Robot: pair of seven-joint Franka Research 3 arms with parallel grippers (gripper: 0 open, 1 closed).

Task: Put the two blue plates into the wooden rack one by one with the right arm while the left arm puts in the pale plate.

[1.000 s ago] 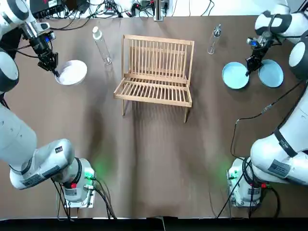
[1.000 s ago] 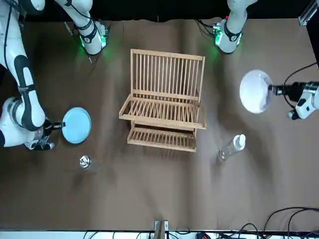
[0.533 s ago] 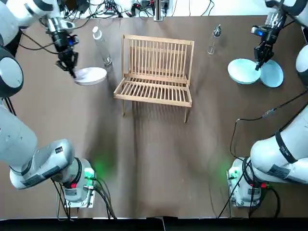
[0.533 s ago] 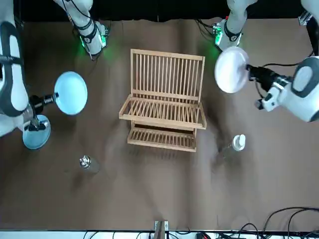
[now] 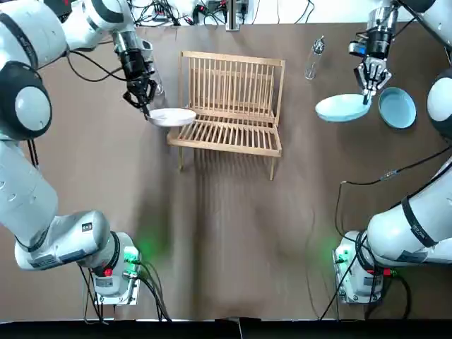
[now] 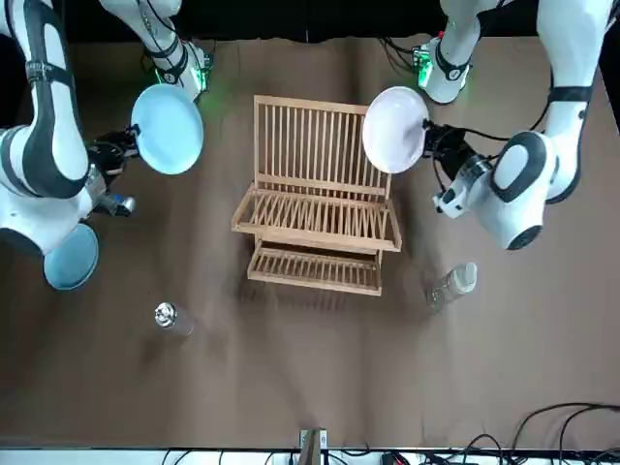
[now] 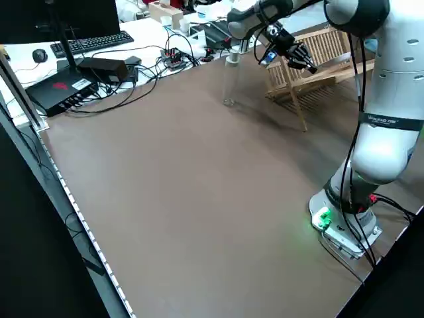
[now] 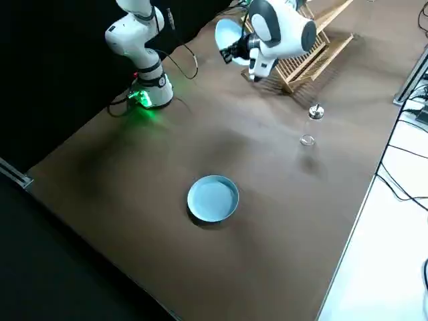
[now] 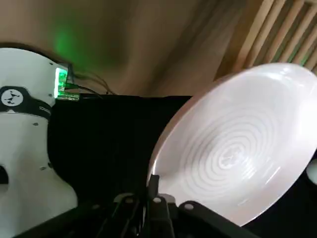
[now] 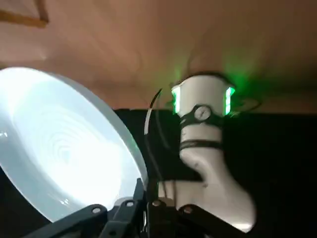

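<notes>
Pale plate, clamped in your left jaws, hovers at the wooden rack's left end: stand it upright and line it up with a slot. Right jaws clamp one blue plate aloft, right of the rack; the other blue plate lies on the counter.
</notes>
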